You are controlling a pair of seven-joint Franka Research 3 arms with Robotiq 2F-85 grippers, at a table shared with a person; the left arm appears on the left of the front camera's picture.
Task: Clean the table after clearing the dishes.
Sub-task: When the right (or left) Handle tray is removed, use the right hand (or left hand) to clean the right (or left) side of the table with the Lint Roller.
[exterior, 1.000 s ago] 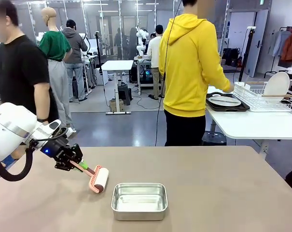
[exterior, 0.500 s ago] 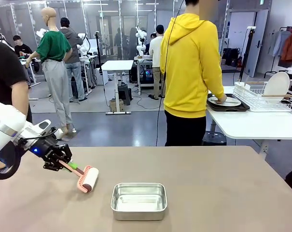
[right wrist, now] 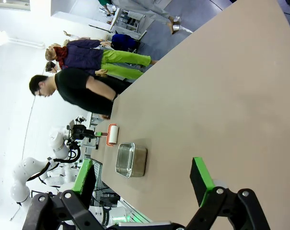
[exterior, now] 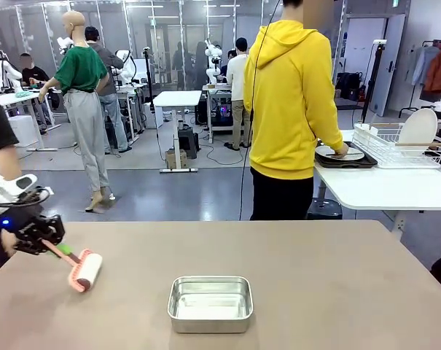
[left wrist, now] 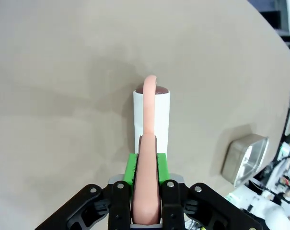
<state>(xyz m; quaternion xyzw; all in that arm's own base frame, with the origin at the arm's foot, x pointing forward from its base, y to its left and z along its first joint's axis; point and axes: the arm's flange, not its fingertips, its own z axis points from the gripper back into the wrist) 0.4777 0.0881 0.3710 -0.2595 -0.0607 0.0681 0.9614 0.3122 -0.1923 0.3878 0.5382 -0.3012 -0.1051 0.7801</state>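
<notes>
Evidently the roller (exterior: 85, 270) is clamped by its pink handle between the green pads of the left gripper (exterior: 51, 244), at the left edge of the table (exterior: 337, 292). The handle is held slanted so that the white drum is laid flat on the tabletop, which is judged to suit a cleaning stroke. In the left wrist view the same grip (left wrist: 147, 179) is seen from above, with only bare table close around the drum (left wrist: 152, 115).

Farther right, near the front middle, a steel pan (exterior: 210, 302) is set, well apart from the roller. A stroke carried that way would be blocked by it, so it would have to be skirted or removed.

Beyond the table, to the right, the dishes (exterior: 329, 152) are seen on a dark tray (exterior: 355, 163) on a white side table (exterior: 380, 188), touched by the hand (exterior: 342, 151) of a person in a yellow hoodie (exterior: 293, 109). Another plate (exterior: 418, 127) is stood in a wire rack (exterior: 384, 146) alongside. The clearing is not judged done, with the pan still on the table.

The right gripper (right wrist: 142, 175) is held with jaws wide apart and nothing between them.
</notes>
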